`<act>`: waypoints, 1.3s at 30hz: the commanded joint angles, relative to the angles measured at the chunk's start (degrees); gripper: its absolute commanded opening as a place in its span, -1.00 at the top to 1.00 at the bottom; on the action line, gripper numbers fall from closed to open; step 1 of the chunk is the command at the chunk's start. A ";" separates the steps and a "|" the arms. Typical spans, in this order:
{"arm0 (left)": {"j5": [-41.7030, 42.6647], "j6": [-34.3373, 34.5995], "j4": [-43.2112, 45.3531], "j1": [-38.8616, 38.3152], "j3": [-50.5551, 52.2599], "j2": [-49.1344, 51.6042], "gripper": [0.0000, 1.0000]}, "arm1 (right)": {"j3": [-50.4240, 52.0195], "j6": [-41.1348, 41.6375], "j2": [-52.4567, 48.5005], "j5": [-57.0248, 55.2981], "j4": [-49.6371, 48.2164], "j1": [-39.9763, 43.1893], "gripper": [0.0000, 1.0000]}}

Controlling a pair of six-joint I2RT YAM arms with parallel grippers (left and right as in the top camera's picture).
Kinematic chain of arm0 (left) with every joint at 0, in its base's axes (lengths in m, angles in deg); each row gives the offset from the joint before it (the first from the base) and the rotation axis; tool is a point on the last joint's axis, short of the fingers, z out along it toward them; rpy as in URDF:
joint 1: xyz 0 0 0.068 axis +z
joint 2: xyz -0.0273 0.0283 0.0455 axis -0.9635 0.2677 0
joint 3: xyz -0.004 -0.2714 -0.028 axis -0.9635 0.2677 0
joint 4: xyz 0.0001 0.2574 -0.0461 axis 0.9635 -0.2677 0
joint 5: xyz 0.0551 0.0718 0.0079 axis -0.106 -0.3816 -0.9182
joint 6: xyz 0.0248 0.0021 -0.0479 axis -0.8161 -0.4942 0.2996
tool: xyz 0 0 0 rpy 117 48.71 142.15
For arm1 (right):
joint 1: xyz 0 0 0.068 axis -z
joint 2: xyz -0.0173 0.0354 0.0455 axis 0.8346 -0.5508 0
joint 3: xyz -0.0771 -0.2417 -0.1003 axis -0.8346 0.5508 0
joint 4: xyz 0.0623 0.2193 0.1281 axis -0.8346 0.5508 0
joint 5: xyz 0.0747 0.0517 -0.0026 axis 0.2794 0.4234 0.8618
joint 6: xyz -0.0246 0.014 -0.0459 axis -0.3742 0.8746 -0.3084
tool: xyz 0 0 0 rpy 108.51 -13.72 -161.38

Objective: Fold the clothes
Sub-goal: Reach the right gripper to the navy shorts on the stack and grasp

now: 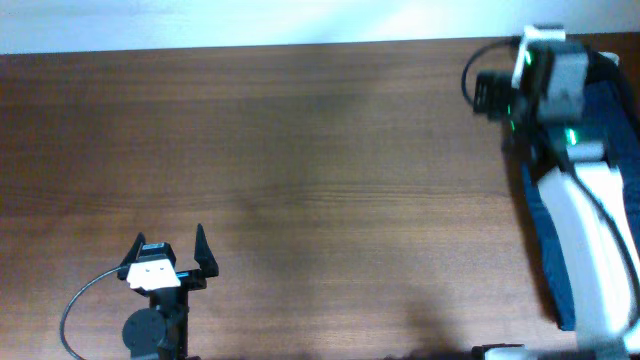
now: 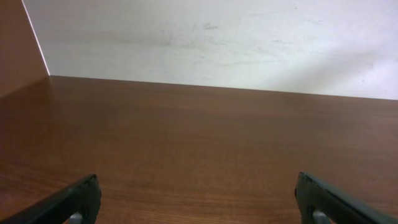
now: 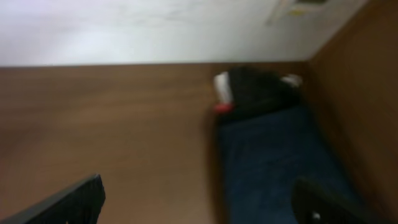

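Observation:
A navy-blue garment (image 1: 540,235) lies along the table's right edge, largely covered by my right arm (image 1: 585,230). In the right wrist view the navy garment (image 3: 273,162) lies flat at right. A black garment (image 3: 255,93) is bunched at its far end, near the back wall. My right gripper (image 3: 199,205) is open and empty, held above the table, with its right finger over the navy fabric. My left gripper (image 1: 170,250) is open and empty at the front left over bare wood. It also shows in the left wrist view (image 2: 196,199).
The brown wooden table (image 1: 300,150) ends at a white wall (image 2: 217,37) at the back. A brown side panel (image 3: 354,93) stands to the right of the garments. A small white and red bit (image 3: 222,93) shows at the black garment's left edge.

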 commanded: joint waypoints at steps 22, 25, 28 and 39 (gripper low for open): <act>0.02 0.33 0.00 0.00 0.44 -0.26 -0.98 | -2.43 -13.09 -38.82 -4.26 -10.60 14.12 -0.61; 0.02 0.33 0.00 0.00 0.44 -0.26 -0.98 | -2.40 -13.09 -38.82 -3.39 -10.21 14.10 -0.32; 0.02 0.33 0.00 0.00 0.44 -0.28 -0.98 | -2.40 -13.09 -38.82 -3.41 -10.14 14.10 0.46; 0.02 0.33 0.00 0.00 0.44 -0.26 -0.98 | -7.65 -4.31 -27.98 -9.03 -4.11 13.99 0.92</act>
